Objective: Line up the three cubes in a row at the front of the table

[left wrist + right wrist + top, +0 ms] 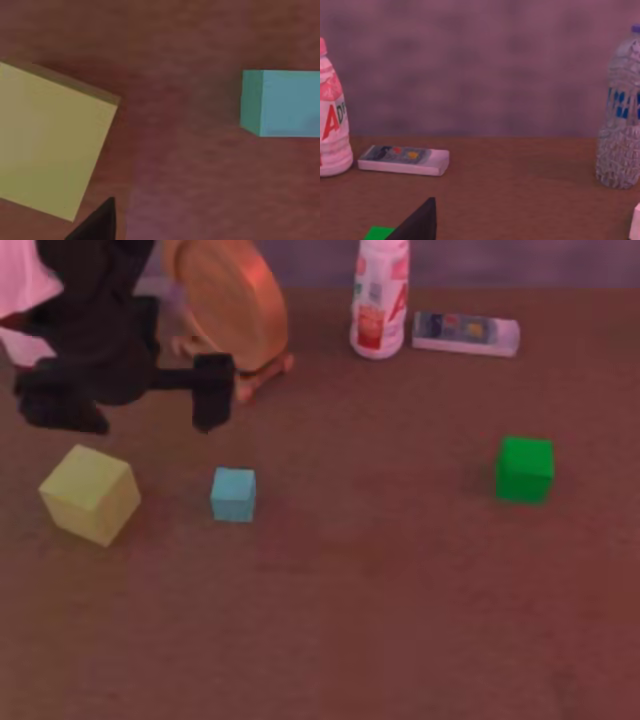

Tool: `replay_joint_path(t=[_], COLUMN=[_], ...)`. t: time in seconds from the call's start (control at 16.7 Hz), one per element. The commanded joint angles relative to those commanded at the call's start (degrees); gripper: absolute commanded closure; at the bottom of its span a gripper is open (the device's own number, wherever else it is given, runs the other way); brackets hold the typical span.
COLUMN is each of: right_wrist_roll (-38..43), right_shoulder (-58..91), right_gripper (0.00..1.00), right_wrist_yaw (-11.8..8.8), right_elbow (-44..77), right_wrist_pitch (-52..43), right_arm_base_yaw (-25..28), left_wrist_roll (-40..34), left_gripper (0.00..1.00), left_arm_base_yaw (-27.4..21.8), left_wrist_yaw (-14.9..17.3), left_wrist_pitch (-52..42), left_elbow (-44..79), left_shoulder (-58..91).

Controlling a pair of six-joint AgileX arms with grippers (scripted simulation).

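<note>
The large pale yellow-green cube (90, 494) sits at the left of the brown table (380, 610), turned slightly askew. The small teal cube (233, 494) lies just to its right, with a gap between them. Far off on the right stands the bright green cube (524, 469). My left gripper (135, 400) hovers open above and behind the yellow-green and teal cubes, holding nothing. Its wrist view shows the yellow-green cube (50, 140), the teal cube (285, 102) and one dark fingertip (102, 220). My right arm is outside the top view; one fingertip (422, 222) shows beside a corner of the green cube (379, 233).
Along the back stand a round wooden disc (225, 300), a white-and-pink bottle (378, 295) and a flat remote (466, 333). The right wrist view also shows a clear water bottle (620, 120) and a white object (636, 222) at the picture's edge.
</note>
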Motion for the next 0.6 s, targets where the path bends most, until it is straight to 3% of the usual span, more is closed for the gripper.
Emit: replay_joint_path(t=[0.3, 0.6], right_wrist_roll=[0.0, 0.0], right_shoulder=[0.0, 0.0], right_gripper=[0.00, 0.00], right_wrist_yaw=[0.0, 0.0], right_elbow=[0.0, 0.0], right_wrist_pitch=[0.0, 0.0], right_arm_base_yaw=[0.0, 0.0], left_wrist_roll=[-3.0, -4.1], left_gripper=[0.00, 0.00], left_arm_base_yaw=[-3.7, -5.0], left_wrist_yaw=[-0.1, -0.1], left_wrist_pitch=[-10.2, -13.6], left_elbow=[17.3, 23.8], left_shoulder=[19.0, 25.9])
